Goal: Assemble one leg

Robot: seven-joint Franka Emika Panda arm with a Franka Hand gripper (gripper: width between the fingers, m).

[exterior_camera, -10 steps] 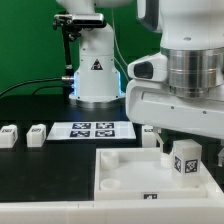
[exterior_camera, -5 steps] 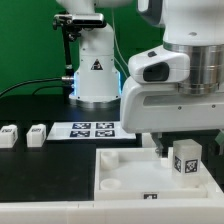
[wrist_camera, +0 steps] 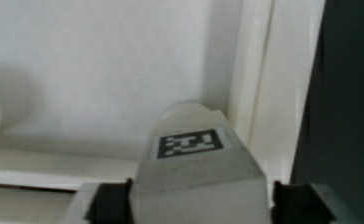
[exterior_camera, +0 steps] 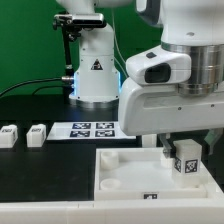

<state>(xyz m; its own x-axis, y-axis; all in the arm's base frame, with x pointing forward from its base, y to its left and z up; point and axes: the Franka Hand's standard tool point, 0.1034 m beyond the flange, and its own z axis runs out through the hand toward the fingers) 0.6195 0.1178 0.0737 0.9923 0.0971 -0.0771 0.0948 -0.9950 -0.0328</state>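
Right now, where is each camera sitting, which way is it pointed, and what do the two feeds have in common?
Exterior view: off the arm, low beside the table, facing the arm's base across the marker board; the wrist and gripper fill the exterior view's right, over the tray-like panel.
Wrist view: on the wrist, looking down along the fingers at the panel's white surface; the tagged leg shows between the finger pads.
Shared: the tagged leg held in the gripper, and the panel beneath.

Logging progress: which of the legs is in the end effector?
The leg over the panel, held by the end effector; two others lie on the table.
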